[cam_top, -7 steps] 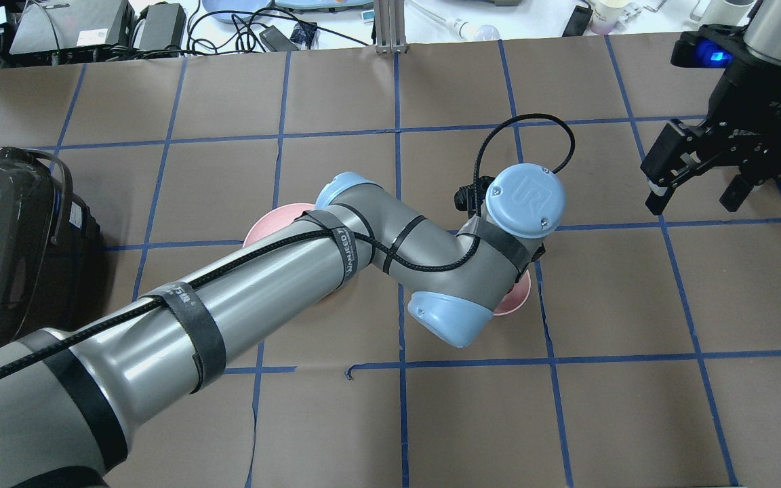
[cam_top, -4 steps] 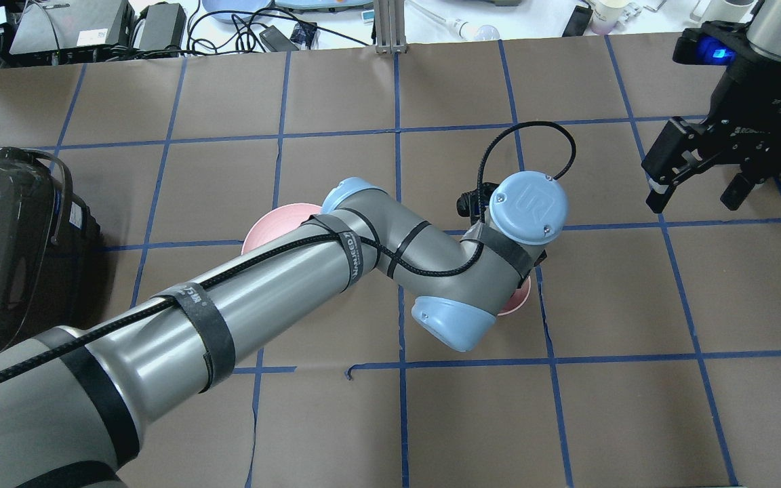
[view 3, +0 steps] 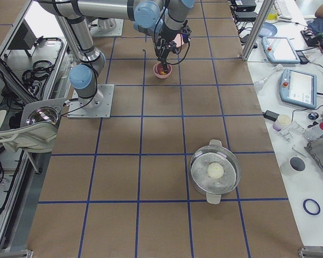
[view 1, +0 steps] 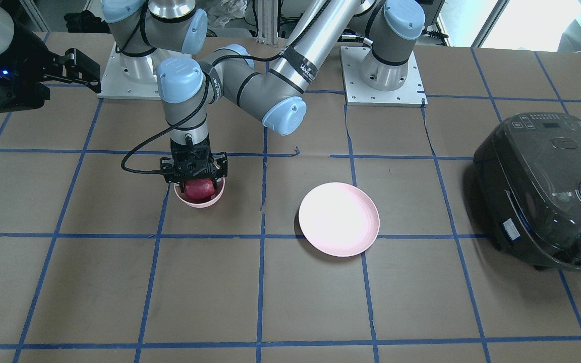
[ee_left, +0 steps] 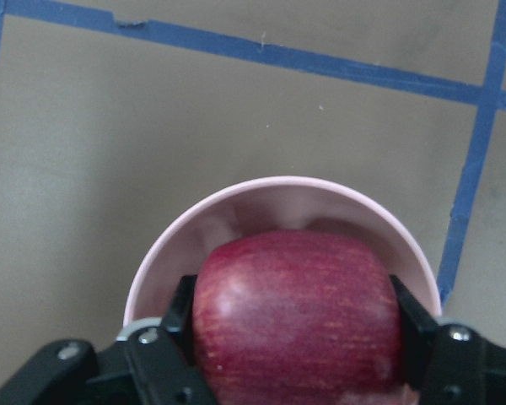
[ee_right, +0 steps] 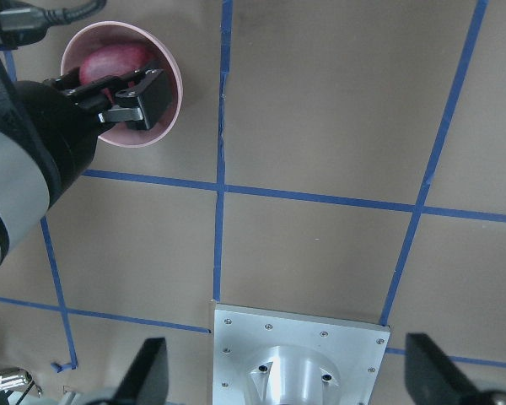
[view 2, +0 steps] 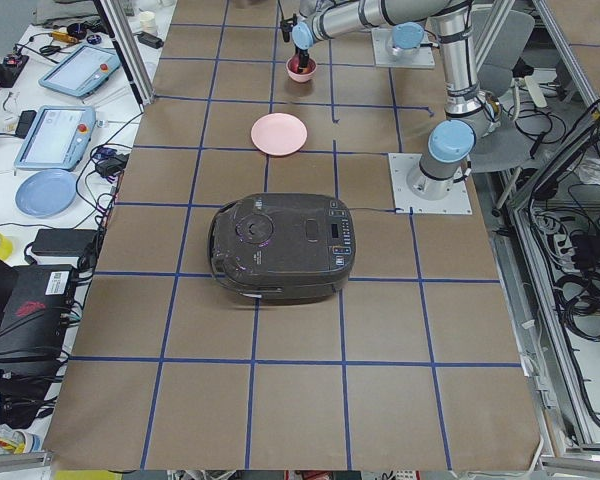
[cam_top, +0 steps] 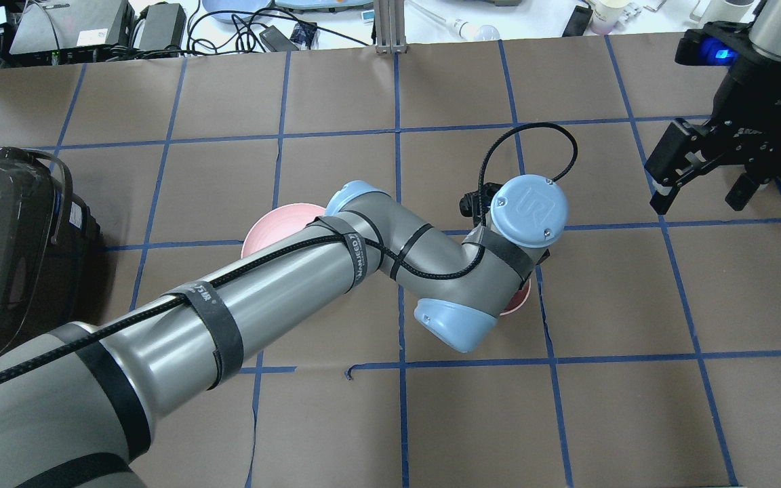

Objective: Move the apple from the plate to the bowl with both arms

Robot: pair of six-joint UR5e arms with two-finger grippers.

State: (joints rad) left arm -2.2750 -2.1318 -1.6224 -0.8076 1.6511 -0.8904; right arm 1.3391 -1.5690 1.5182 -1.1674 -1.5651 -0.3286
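As the apple sits down inside the bowl w/ the left claw clamped on its two sides, the step in hand is judged to be the release. Plate has nothing on it and lies well apart from the bowl on the bench. Right claw: fingers apart, holding nothing, well off to the side.

Rec.: part the fingers only a little. Wrist view shows both inside the rim, close to the wall on either side; a wide opening would likely shove or tip the bowl. Cannot tell whether the apple rests on the bowl's bottom, so a short drop is poss. Then lift straight up till the fingertips clear the rim, before any sideways move.

Clearances: nearest thing to the bowl is the plate. Rice cooker sits beyond the plate; lidded pot towards the other end, well apart. Vertical exit looks unobstructed.
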